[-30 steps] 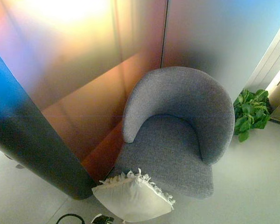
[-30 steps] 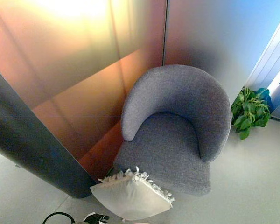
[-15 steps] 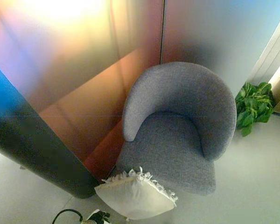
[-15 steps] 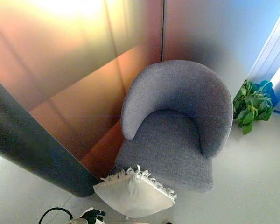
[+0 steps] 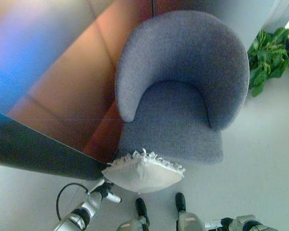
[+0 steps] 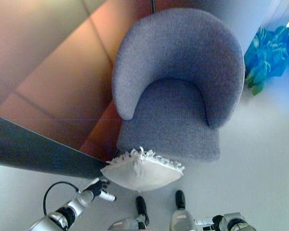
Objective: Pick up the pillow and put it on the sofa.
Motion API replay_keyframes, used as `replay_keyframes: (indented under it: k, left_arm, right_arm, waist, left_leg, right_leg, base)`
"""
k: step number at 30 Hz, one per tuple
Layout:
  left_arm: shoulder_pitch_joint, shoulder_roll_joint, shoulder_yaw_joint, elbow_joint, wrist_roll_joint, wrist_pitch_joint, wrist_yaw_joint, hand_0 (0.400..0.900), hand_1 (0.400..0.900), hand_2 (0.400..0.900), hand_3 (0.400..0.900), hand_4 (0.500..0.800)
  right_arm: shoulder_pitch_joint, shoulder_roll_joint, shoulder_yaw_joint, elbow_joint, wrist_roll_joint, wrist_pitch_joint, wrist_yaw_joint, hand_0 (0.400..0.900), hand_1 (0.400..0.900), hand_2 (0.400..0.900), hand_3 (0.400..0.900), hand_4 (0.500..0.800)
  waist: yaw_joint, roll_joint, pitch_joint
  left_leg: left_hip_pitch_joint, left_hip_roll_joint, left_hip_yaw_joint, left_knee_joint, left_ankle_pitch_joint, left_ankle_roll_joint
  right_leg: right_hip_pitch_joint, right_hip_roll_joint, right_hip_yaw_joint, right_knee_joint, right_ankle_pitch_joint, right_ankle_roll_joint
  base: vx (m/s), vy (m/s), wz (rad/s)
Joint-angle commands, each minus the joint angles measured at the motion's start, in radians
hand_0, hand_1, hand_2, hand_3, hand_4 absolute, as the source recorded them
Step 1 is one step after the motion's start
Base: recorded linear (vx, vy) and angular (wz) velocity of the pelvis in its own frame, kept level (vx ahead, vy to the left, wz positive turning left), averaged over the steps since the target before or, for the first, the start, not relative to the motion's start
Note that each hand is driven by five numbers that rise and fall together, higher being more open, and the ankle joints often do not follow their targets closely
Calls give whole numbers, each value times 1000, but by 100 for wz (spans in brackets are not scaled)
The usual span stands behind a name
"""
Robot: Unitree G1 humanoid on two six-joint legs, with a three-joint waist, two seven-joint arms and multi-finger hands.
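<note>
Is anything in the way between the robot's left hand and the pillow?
Nothing visible is. The left hand is low on the left, just short of the white pillow, with only bare floor between. The pillow leans on the front of the grey armchair.

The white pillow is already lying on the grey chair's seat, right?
No. The pillow is on the floor, leaning against the front of the chair, not on its seat. The left eye view shows this.
</note>
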Motion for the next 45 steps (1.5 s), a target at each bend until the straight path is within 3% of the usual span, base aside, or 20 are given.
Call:
replay_keyframes:
  k: [1,5,12,20,21,26,45]
  left_arm:
    - [-137,91,10,19,-46,1,40,900,900,900,900,800]
    - [-228,141,8,-2,-66,16,29,900,900,900,900,800]
    - [-319,185,6,-29,-134,24,37,900,900,900,900,800]
    - [-432,202,14,-21,-235,44,35,900,900,900,900,800]
    - [-452,207,8,-19,-242,50,34,900,900,900,900,800]
    - [-511,208,2,-24,-254,71,42,900,900,900,900,800]
    - [-688,212,-60,-35,-306,96,28,900,900,900,900,800]
  right_arm:
    - [-87,59,58,31,71,48,-10,900,900,900,900,800]
    - [-140,50,68,20,93,50,-14,900,900,900,900,800]
    - [-185,43,86,-16,117,48,-6,900,900,900,900,800]
    - [-263,27,106,-26,161,61,-21,900,900,900,900,800]
    - [-277,23,109,-28,207,95,-24,900,900,900,900,800]
    - [-288,38,108,-34,246,54,-86,900,900,900,900,800]
    - [-386,-17,123,-54,283,49,-79,900,900,900,900,800]
  waist:
    - [-14,-39,63]
    - [-17,-44,110]
    - [-25,-53,174]
    - [-33,-60,219]
    - [-34,-61,226]
    - [-40,-64,251]
    - [-62,-74,260]
  left_leg:
    - [1,-64,3,-5,-53,-28]
    - [-43,-65,6,-5,-40,-34]
    - [-102,-63,-1,-5,-16,-47]
    - [-164,-64,-4,-5,11,-59]
    - [-171,-63,-4,-5,14,-61]
    - [-196,-61,-2,-5,23,-62]
    - [-345,-39,19,-5,72,-84]
  right_leg:
    - [-71,-20,47,9,33,80]
    - [-109,-14,70,10,40,81]
    - [-164,-7,89,12,58,77]
    - [-228,7,92,17,76,66]
    - [-234,8,91,19,78,64]
    - [-261,12,89,24,85,61]
    - [-413,48,113,32,119,57]
  base:
    - [-117,0,-14]
    - [-100,-8,-16]
    - [-55,1,-7]
    - [-37,16,0]
    - [-51,9,-2]
    - [-41,-6,3]
    - [-9,-9,0]
